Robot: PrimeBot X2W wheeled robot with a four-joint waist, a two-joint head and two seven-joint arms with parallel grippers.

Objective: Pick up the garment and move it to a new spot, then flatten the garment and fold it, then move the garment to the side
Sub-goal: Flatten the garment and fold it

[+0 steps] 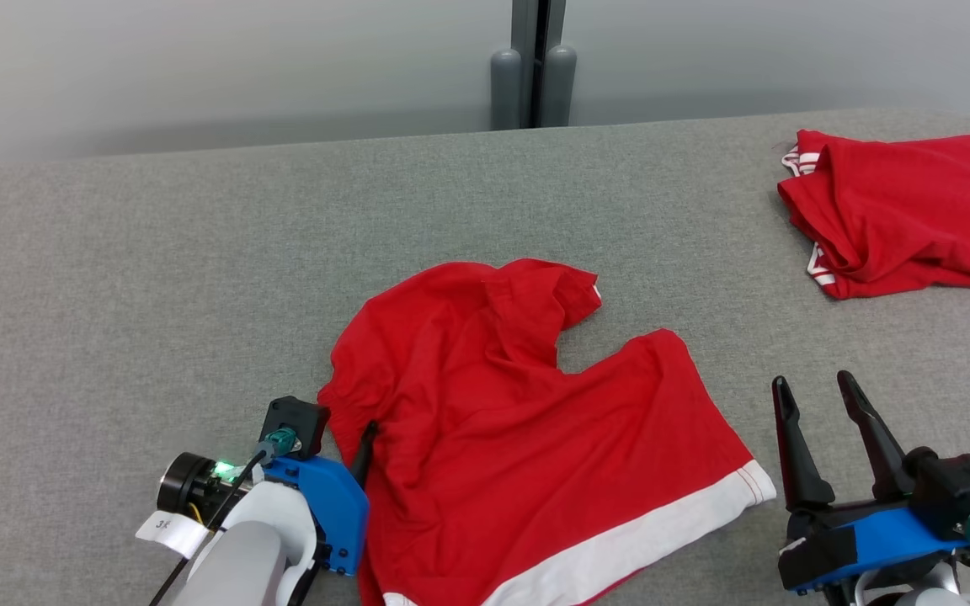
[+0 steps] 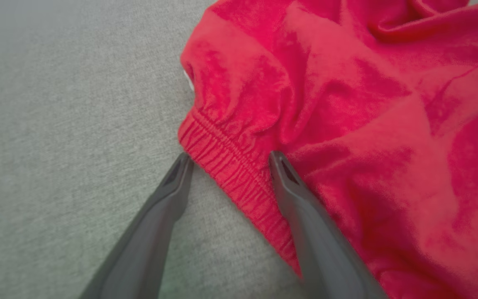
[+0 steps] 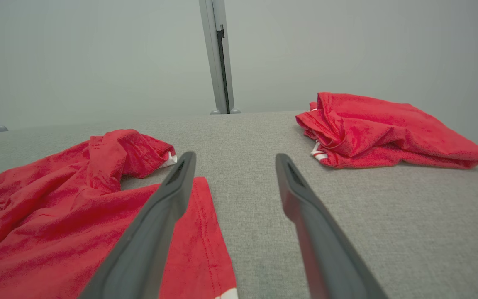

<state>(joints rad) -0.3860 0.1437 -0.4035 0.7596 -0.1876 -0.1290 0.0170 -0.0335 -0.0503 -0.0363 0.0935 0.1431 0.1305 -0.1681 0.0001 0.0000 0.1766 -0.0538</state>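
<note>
The garment (image 1: 519, 421) is a pair of red shorts with a white hem band, lying crumpled and partly spread on the grey table's near middle. My left gripper (image 1: 350, 433) is open at its left edge. In the left wrist view the gripper (image 2: 230, 157) straddles the gathered elastic waistband (image 2: 222, 162): one finger rests on the red cloth (image 2: 347, 124), the other on bare table. My right gripper (image 1: 813, 380) stands open just right of the white hem corner, nothing between its fingers. In the right wrist view the gripper (image 3: 235, 157) has the shorts (image 3: 77, 199) to its left.
A second red garment (image 1: 906, 210), folded with white trim, lies at the table's far right and also appears as the folded garment (image 3: 380, 128) ahead of my right gripper. The grey felt table (image 1: 199, 295) ends at a pale wall with a grey post (image 1: 533, 76).
</note>
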